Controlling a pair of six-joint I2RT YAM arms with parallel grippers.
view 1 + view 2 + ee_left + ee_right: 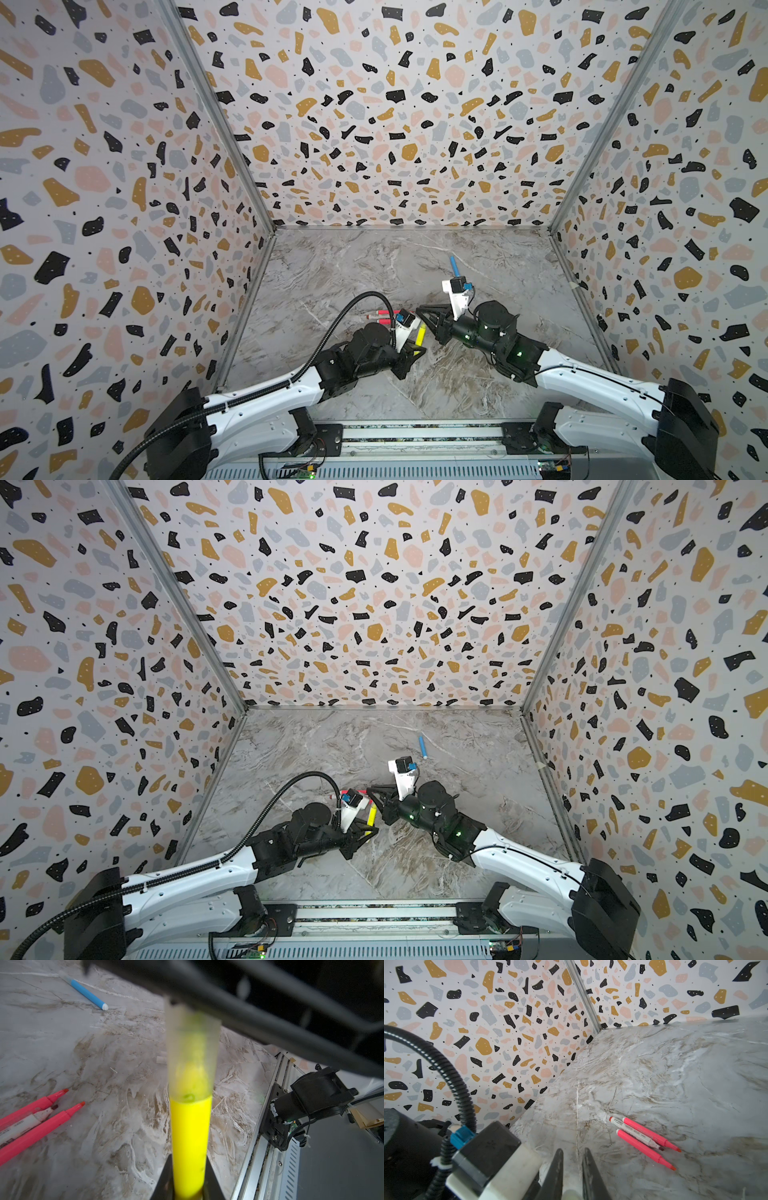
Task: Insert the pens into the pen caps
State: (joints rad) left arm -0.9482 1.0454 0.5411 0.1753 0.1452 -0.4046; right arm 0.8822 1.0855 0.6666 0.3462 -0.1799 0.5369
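Note:
My left gripper (189, 1167) is shut on the lower body of the yellow pen (190, 1142), which points up and away; both top views show it (420, 336) (372, 816). A translucent pen cap (192, 1053) sits over its tip. My right gripper (572, 1152) comes in from the right, its jaws a little apart with the cap's pale end deep between them. Two neon pink pens (652, 1134) (645, 1149) and a white pen with red markings (631, 1131) lie together uncapped, left of the grippers (380, 316). The blue pen (454, 266) lies alone farther back.
Patterned walls (124, 208) close the marble table (353, 270) on three sides. A metal rail (415, 432) runs along the front edge. A small pale stubby piece (161, 1059) lies on the table beyond the yellow pen. The left arm's black cable (452, 1080) arcs near my right gripper.

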